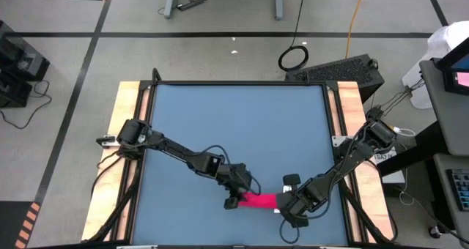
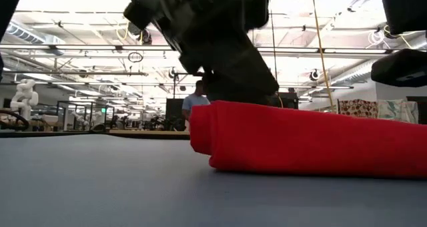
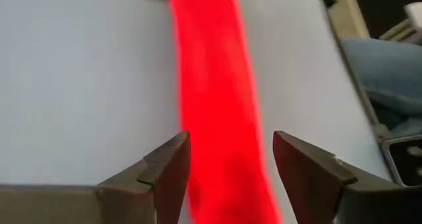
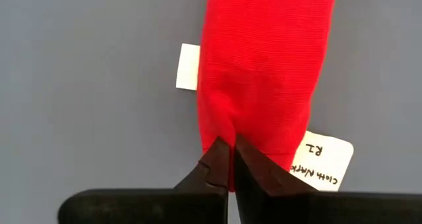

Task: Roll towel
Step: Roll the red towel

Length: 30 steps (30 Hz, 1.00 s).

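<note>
The towel is a bright red roll that lies with its long side on the blue table, near the front edge. A small white tag sticks out from its side. My left gripper is open over the roll's left end, one finger on each side of it. My right gripper is shut on the roll's right end. In the low view the roll fills the right half, with a dark gripper above it. My left gripper stands astride the roll's left end; I cannot tell whether its fingers touch the cloth. My right gripper pinches the cloth at the roll's right end between its two fingertips, coming steeply from above. The cloth puckers at the pinch, and the roll lies on the table.
A white paper label with handwriting lies on the table, partly under the roll's right end. Wooden rails run along the table's left and right sides. A person stands far off in the room behind.
</note>
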{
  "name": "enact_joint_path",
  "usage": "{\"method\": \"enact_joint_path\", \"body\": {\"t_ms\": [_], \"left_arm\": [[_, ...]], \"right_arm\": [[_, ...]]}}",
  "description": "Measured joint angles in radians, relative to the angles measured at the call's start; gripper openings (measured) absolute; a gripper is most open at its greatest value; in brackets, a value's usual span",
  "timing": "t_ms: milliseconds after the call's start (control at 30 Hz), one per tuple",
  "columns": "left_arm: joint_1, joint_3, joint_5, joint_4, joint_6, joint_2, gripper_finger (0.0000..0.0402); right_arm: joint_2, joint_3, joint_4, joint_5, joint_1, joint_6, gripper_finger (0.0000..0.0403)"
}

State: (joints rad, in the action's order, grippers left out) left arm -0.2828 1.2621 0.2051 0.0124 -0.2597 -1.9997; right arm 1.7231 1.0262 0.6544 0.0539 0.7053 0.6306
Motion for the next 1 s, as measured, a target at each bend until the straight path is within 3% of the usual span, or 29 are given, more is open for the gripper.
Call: {"method": "enact_joint_path", "body": {"t_ms": [167,333,533,1000], "left_arm": [[-0.033,0.0,-0.045,-0.053,0.057,-0.01,0.0182],[-0.048,-0.013,-0.156,-0.075,0.09,-0.012,0.0099],[-0.041,-0.044,-0.177,-0.067,0.075,-0.038,0.0008],[-0.031,-0.042,-0.216,-0.102,0.058,-0.077,0.0027]], "right_arm": [[-0.001,-0.002,-0.011,-0.004,0.0,-0.007,0.0],[-0.001,-0.002,-0.011,-0.004,0.0,-0.009,0.0],[-0.014,-0.002,-0.008,0.013,0.0,-0.006,0.0001],[-0.205,-0.002,-0.011,0.148,0.04,0.055,0.0115]]}}
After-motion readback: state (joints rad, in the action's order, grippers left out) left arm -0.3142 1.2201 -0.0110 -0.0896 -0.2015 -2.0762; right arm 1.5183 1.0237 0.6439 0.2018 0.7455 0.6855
